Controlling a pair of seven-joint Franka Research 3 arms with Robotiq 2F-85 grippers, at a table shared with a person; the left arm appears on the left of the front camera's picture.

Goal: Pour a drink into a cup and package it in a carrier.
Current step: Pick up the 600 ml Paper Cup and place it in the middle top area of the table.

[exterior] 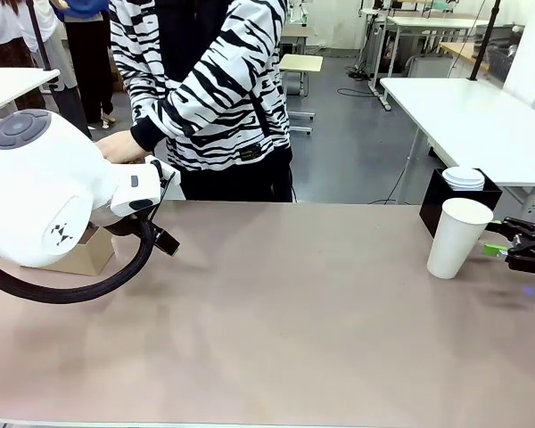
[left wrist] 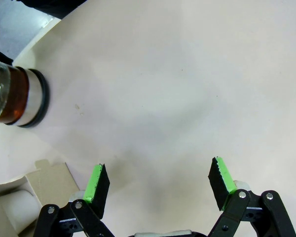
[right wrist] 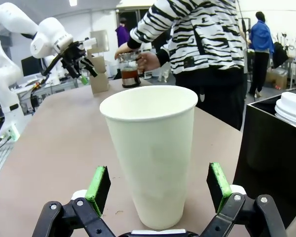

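**At the table's right edge, an unlidded cup stands before spread jaws**

Low in the right of the front view, the cup (exterior: 459,236) stands upright on the table (exterior: 285,312), mouth open and no lid on it, its long axis vertical. Just behind it at the far edge is a black box (exterior: 441,205) topped with stacked lids (exterior: 464,177).

The right gripper (right wrist: 158,178) comes in level from the frame's right edge and points straight at the cup's lower half. In the right wrist view the green pads flank the cup with a gap on each side. The jaws are released and hold nothing, and in the front view the tips lie just beside the cup's right wall. The coming move seems to turn on that line: the cup lies dead ahead along the fingers, so a short advance and a squeeze across its round body would take it. This arm is by far the nearer.

Well apart, in the upper left of the right wrist view, the drink (right wrist: 129,76) sits amber in a glass pitcher (right wrist: 129,66) under a person's hand (right wrist: 149,61). The left gripper (left wrist: 160,178) hangs spread and empty above bare table, with the pitcher off to its side and the carrier (left wrist: 47,183) at the lower left of its wrist view. Pouring looks not yet begun.
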